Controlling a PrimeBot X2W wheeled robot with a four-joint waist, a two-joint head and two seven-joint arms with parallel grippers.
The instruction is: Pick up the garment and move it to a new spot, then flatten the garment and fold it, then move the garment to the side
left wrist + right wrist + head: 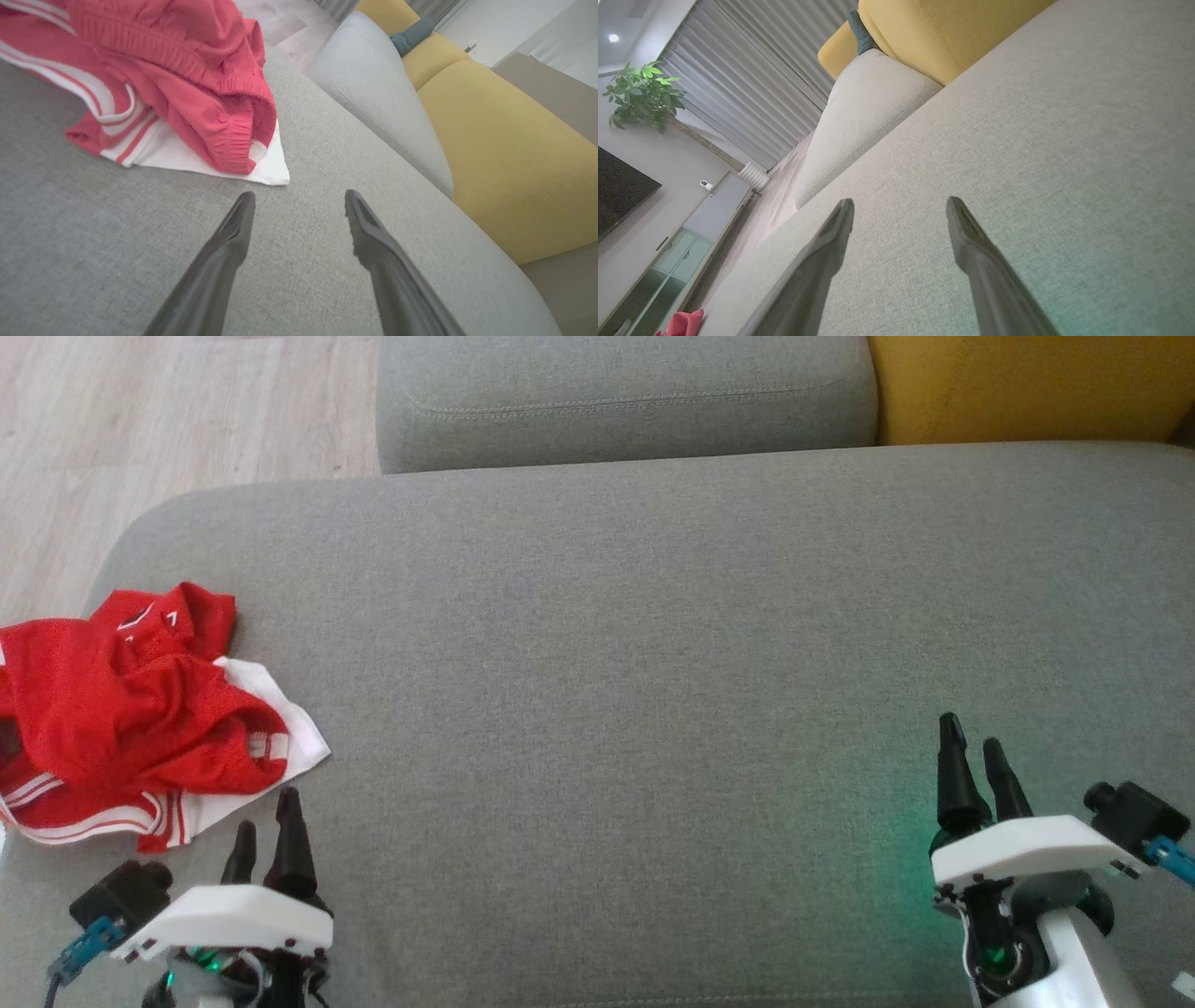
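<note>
The garment [131, 709] lies crumpled at the grey sofa seat's [653, 663] left end, the left hand [266, 810] just beside it and the right hand [971, 732] over the seat's right end, both spread wide, empty.

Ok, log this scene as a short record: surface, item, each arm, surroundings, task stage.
surface: grey sofa cushion
item: garment, red with white striped trim, crumpled in a heap at the cushion's left edge
left arm: left gripper open, holding nothing, just short of the heap's near edge
right arm: right gripper open, holding nothing, over the cushion's right side, far from the heap
surroundings: yellow cushion at back right, wood floor at back left
stage: pick-up not yet done
</note>
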